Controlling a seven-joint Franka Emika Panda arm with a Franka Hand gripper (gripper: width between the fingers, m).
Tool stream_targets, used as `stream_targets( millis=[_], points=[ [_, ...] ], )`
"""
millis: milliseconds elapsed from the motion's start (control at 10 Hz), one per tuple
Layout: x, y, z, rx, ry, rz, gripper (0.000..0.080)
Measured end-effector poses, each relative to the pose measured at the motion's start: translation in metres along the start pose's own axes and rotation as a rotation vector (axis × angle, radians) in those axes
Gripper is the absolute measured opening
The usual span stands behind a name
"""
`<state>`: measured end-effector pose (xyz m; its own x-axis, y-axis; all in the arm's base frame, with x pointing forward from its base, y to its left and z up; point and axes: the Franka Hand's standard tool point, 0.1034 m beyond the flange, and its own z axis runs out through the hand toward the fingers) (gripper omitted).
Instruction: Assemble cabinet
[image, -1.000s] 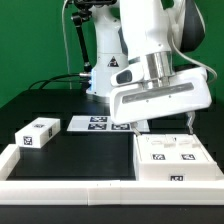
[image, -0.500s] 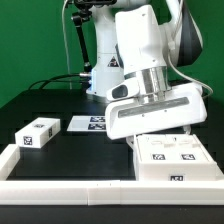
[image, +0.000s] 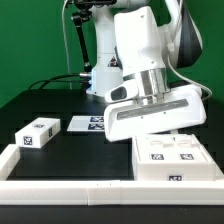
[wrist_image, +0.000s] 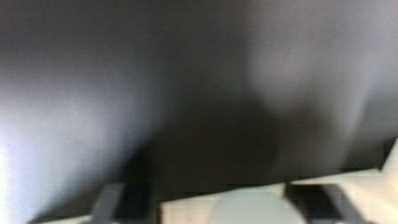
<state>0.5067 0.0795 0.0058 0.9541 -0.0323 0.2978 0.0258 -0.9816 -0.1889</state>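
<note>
The large white cabinet body (image: 176, 158) lies at the exterior view's lower right, tags facing up. My gripper (image: 150, 134) is down at its far edge, and the broad white hand hides the fingertips. In the wrist view the two dark fingers (wrist_image: 125, 203) stand wide apart, with a pale surface, seemingly the cabinet body (wrist_image: 240, 214), low between them; the gripper (wrist_image: 226, 205) looks open. The picture is blurred, so I cannot tell whether the fingers touch it. A smaller white cabinet block (image: 36, 133) with tags lies apart at the exterior view's left.
The marker board (image: 85, 123) lies flat on the black table behind the gripper, near the arm's base. A long low white border rail (image: 70, 188) runs along the front and up the left side. Black cables hang at the back left.
The gripper has come down at the cabinet body's far edge. Its fingers, seen earlier, are now hidden. Cabinet body has shifted slightly left; small block has not moved.
</note>
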Motion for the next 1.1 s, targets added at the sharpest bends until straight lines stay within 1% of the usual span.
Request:
stream_targets(
  millis=[100,200,300,400,600,700,800,900,1100],
  points=[
    [-0.001,0.001,0.0,-0.001,-0.001,-0.006,0.0201],
    [-0.001,0.002,0.0,-0.002,-0.002,-0.006,0.0201],
    [-0.002,0.003,0.0,-0.002,-0.003,-0.01,0.0039],
    [-0.002,0.005,-0.001,-0.005,-0.003,-0.019,0.0012],
    [-0.003,0.006,-0.002,-0.005,-0.005,-0.026,0.0003],
    [-0.002,0.006,-0.005,-0.007,-0.002,-0.037,0.0003],
    [-0.001,0.002,-0.011,-0.01,0.004,-0.05,0.0002],
    [0.002,-0.001,-0.021,-0.013,0.002,-0.066,0.0002],
    [0.015,-0.007,-0.047,-0.019,-0.008,-0.096,0.0002]
  ],
)
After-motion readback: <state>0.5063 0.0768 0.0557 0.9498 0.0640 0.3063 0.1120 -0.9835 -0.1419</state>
